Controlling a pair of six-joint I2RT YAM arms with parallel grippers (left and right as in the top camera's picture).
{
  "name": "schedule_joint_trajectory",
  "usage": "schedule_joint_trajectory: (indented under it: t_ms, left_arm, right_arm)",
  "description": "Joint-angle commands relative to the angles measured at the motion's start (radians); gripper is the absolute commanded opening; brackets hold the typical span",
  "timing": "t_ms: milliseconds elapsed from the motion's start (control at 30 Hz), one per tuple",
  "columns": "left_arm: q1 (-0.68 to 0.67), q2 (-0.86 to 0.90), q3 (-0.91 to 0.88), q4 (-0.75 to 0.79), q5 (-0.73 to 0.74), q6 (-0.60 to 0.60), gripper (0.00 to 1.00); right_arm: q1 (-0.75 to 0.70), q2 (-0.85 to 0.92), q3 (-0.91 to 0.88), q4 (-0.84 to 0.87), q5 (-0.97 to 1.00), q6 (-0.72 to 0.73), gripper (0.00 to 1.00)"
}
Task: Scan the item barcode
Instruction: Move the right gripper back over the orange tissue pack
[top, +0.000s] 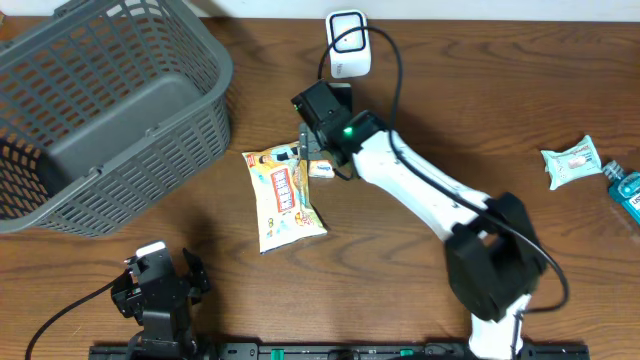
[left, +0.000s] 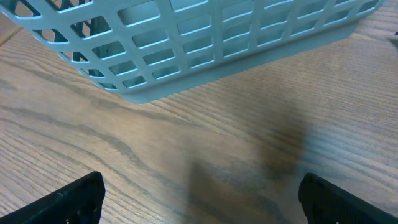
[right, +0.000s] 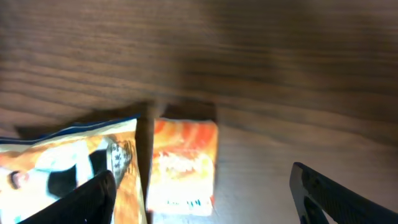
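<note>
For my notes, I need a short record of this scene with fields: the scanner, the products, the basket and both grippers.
scanner: white scanner, at the far side of the table
basket: grey basket, far left
snack bag: snack bag lying flat, centre
orange packet: small orange packet flat beside the bag
right gripper: right gripper open above the packet, holding nothing
left gripper: left gripper open, near the basket, holding nothing
others: wipes pack and blue item, far right

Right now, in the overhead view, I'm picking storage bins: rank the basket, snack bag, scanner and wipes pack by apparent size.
1. Basket, by far the largest.
2. Snack bag.
3. Scanner and wipes pack: they look about alike, too close to rank.
</note>
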Motion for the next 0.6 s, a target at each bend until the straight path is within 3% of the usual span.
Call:
schedule_joint_trajectory:
  t_ms: [0, 267, 567]
  left_arm:
    - [-0.002, -0.006, -0.019, -0.043, -0.002, -0.009, 1.0]
    - [-0.002, -0.006, -0.019, -0.043, -0.002, -0.009, 1.0]
    - [-0.002, -0.006, -0.019, -0.043, -0.002, -0.01, 1.0]
  right_arm:
    - [-0.003, 0.054, -0.002, 0.037, 0.004, -0.024, 0.82]
    - [0.0, 0.12, -0.002, 0.135, 0.011, -0.025, 0.72]
    - [0.027, 0.182, -0.002, 0.158, 0.102, -0.026, 0.68]
